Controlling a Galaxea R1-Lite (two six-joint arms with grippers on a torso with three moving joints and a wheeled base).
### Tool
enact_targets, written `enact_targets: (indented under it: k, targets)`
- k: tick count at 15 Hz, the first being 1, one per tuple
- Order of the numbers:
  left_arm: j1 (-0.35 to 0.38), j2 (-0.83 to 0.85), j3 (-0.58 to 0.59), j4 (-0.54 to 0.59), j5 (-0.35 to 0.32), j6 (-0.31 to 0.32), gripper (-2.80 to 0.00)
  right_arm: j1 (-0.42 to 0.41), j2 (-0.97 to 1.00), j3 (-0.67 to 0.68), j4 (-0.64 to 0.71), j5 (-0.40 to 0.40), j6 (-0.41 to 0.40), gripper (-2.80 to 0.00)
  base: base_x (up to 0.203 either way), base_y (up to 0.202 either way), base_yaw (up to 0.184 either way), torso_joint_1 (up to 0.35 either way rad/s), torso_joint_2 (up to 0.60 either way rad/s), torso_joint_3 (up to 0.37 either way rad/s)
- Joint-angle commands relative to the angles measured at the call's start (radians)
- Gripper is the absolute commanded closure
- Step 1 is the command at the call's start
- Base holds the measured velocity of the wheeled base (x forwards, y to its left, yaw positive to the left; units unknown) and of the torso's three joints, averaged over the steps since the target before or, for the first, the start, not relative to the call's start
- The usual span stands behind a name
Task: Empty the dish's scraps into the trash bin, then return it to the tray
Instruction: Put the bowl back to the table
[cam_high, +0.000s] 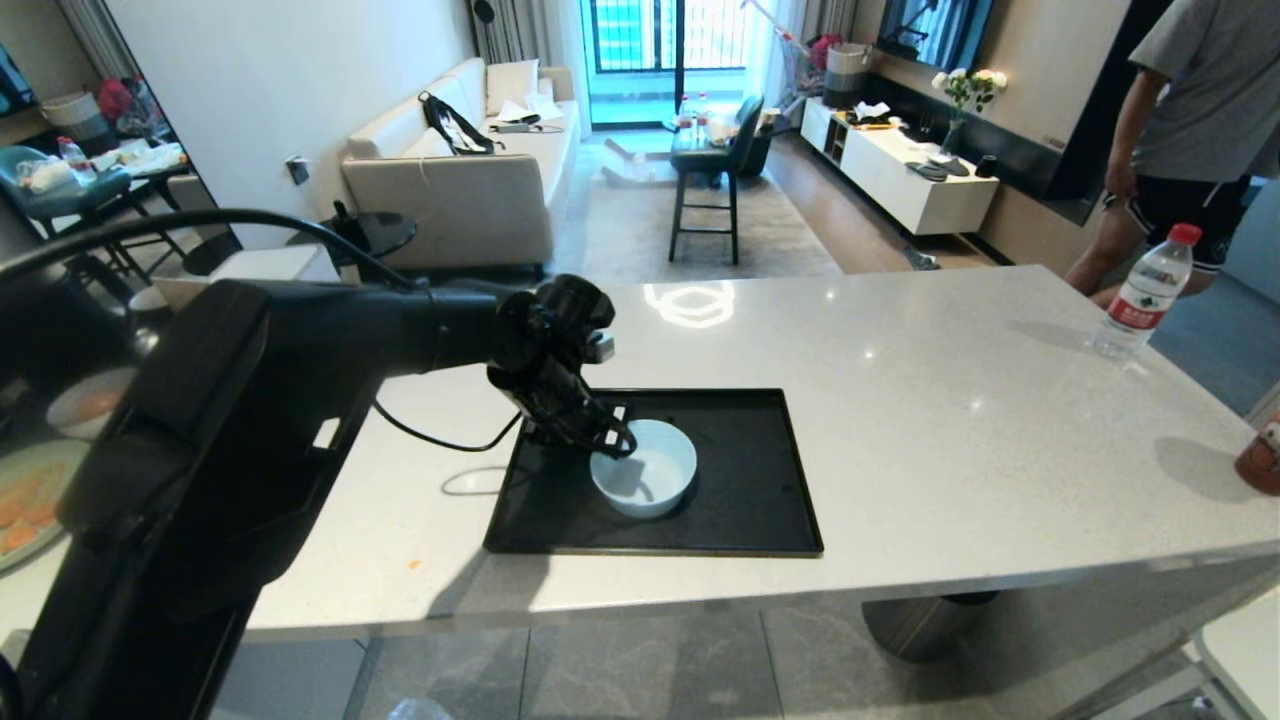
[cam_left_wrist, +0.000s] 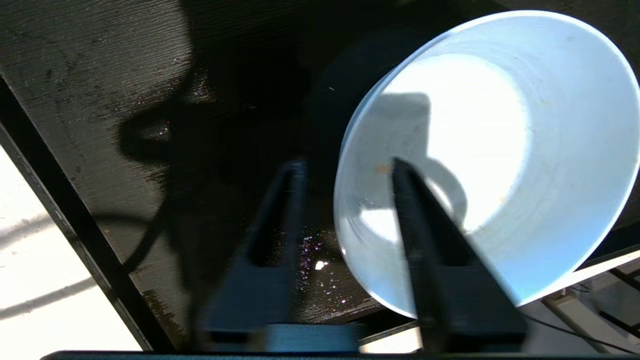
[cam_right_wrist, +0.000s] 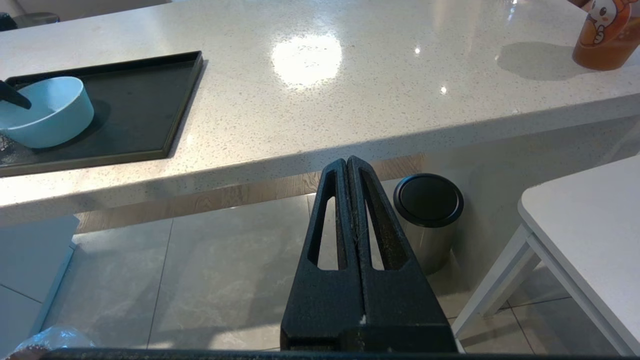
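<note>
empty dish (cam_high: 645, 480) sits on tray (cam_high: 760, 520); left pincer (cam_high: 615, 438) apart astride rim; lift straight up, avoid tipping dish. right pincer (cam_right_wrist: 348, 172) together, parked.

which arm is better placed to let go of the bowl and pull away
Left. The left gripper straddles the rim of the bowl on the tray; the right gripper is shut out past the counter's edge.

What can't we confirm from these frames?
- Trash bin's inside: in none of the three views.
- Left gripper contact with the dish rim: fingers straddle the wall, open; touch unclear.
- Tray corner under the gripper: hidden in head view.
- Plate contents at head view's left edge: partly out of frame.
</note>
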Motion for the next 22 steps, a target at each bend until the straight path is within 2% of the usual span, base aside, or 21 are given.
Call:
enact_targets:
  k: [1,22]
  targets:
    - [0.0,-0.001,0.0,0.008,0.0,-0.002,-2.8,0.0,0.0,0.0,0.001,0.0,0.001,0.0,0.0,0.0,0.0,0.0,0.0,0.0]
    - [-0.02,-0.249,0.019,0.039,0.01,-0.005,-2.8,0.0,0.0,0.0,0.001,0.0,0.001,0.0,0.0,0.0,0.0,0.0,0.0,0.0]
